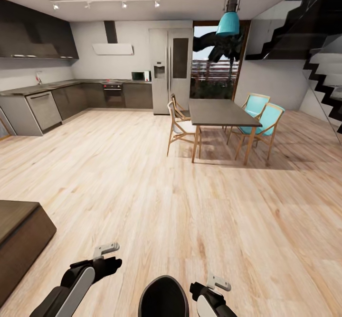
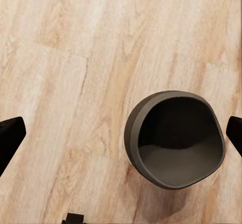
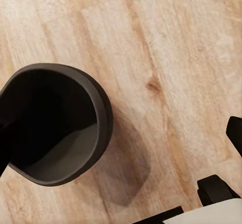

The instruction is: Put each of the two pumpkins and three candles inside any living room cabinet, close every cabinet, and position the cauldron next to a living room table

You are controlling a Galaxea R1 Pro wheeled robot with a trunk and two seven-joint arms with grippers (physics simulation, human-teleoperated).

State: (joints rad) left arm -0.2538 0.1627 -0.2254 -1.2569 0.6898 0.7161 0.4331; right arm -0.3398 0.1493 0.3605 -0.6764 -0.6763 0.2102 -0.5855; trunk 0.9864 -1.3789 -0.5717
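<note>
Nearest to me, the cauldron (image 1: 163,297) sits on the wood floor (image 1: 156,203) between my two grippers, its wide mouth up and nothing inside that I can make out. In the left wrist view the left gripper (image 2: 121,138) has its fingers spread wide, one dark tip at each edge of the picture, and the cauldron (image 2: 175,138) lies under the span but closer to one fingertip than the other, untouched. The right gripper (image 1: 211,286) holds nothing; I cannot tell how far its fingers are apart, and in its wrist view the cauldron (image 3: 53,123) lies off to one side of them. I judge the step in hand is moving the pot to a table, so I would centre one open pair of fingers astride the rim wall before closing, gripping wall rather than belly. Farther off, the dining table (image 1: 221,113) with its chairs (image 1: 259,122) stands well apart across open floor, and a dark wood unit (image 1: 21,241) sits near the left arm.
</note>
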